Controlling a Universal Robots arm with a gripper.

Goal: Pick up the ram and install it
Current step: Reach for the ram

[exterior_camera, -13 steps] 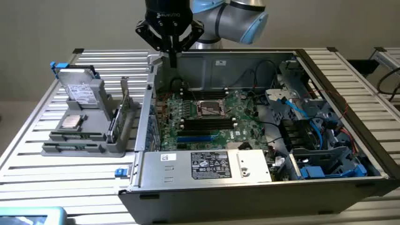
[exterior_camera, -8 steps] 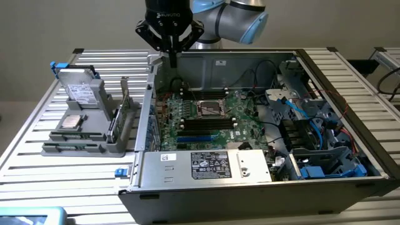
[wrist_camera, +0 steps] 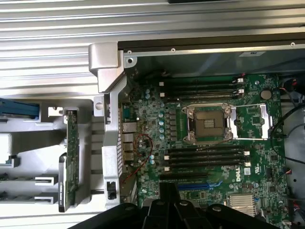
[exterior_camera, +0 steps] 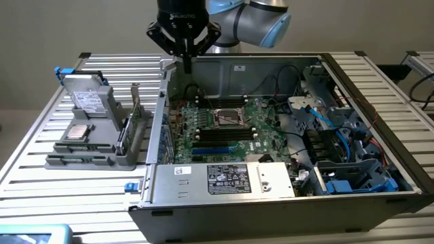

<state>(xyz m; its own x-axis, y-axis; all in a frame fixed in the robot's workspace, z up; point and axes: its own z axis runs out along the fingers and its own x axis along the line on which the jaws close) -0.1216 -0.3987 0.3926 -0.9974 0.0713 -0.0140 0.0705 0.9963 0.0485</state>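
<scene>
At the near edge of the slatted table the open case is set. To the exterior view's left, the ram is stood on edge in a grey holder. Farther back, the gripper is seen clenched on nothing, in free air above the case's far-left rim.

High oblique exterior, overhead wrist; shared motherboard.

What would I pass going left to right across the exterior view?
Grey parts holder → open computer case's left wall → CPU socket → drive cage.
</scene>
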